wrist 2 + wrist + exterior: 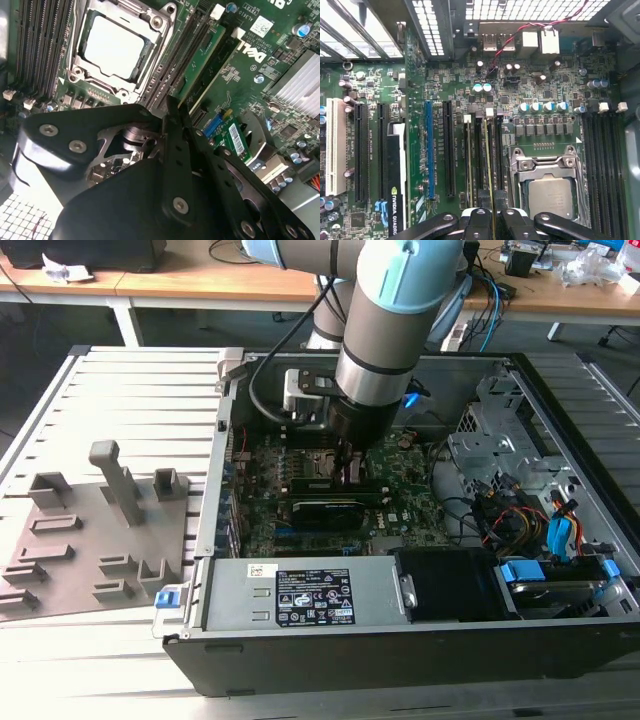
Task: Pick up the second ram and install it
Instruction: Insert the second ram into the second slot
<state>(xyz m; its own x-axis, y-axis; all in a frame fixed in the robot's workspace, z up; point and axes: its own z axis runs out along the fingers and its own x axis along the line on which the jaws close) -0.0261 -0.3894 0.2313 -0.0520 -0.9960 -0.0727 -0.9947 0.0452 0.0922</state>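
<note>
My gripper (pixel 352 472) reaches down into the open computer case onto the green motherboard (pixel 405 490). In the first wrist view the second ram (pixel 490 165) shows edge-on as a thin yellow-green strip. It stands in a memory slot beside the processor socket (pixel 550 192) and runs in between the black fingers of the gripper (pixel 493 219). The fingers stand close on either side of it, shut. In the second wrist view the gripper (pixel 172 107) sits at about the middle of the ram (pixel 205 62), whose green face runs along the slots.
Empty memory slots (pixel 602 165) lie on the far side of the socket. A graphics card (pixel 325 512) and the power supply (pixel 300 595) sit close by. The grey fixture plate (pixel 90 530) with upright posts lies outside the case, at the exterior view's left.
</note>
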